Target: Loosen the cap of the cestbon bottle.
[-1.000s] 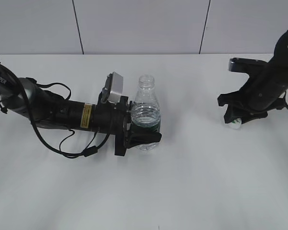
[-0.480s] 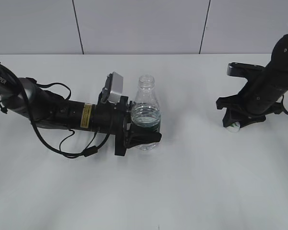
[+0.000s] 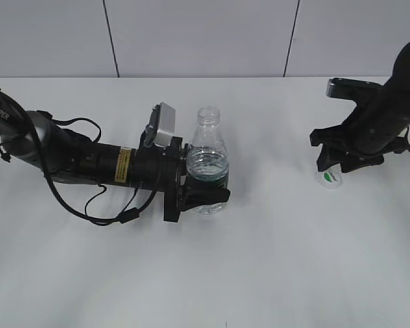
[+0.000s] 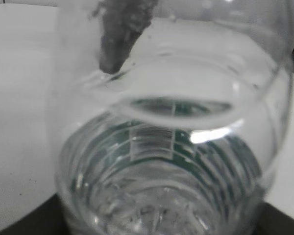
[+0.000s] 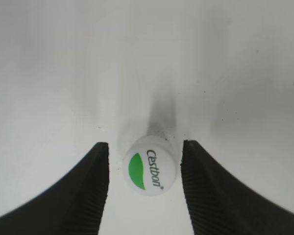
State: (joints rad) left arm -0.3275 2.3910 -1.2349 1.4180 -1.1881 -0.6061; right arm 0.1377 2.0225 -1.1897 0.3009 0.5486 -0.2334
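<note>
White table [image 3: 273, 273] under pale wall panels with dark seams.

On the right, right gripper [image 5: 146, 171] parted, jaws standing on either side of the cap [image 5: 149, 171] with a sliver of bare table showing on both sides, so not touching it. Cap lying flat on the table, top up, green leaf mark and dark "C'estbon" lettering readable. Seen from outside, same gripper [image 3: 338, 164] hanging just above the cap [image 3: 330, 178], black arm rising away toward the upper right.

On the left, left gripper [image 3: 199, 195] clamped around the lower body of the cestbon bottle [image 3: 207, 160], arm stretched nearly level along the table from the left edge, cable looped beneath. Bottle upright, neck bare and open, water partway up, dark green label band at jaw height. From the left wrist, only the clear ridged wall of the bottle [image 4: 171, 161] filling the view, green band glimpsed through the water.

Bottle and cap well apart.
</note>
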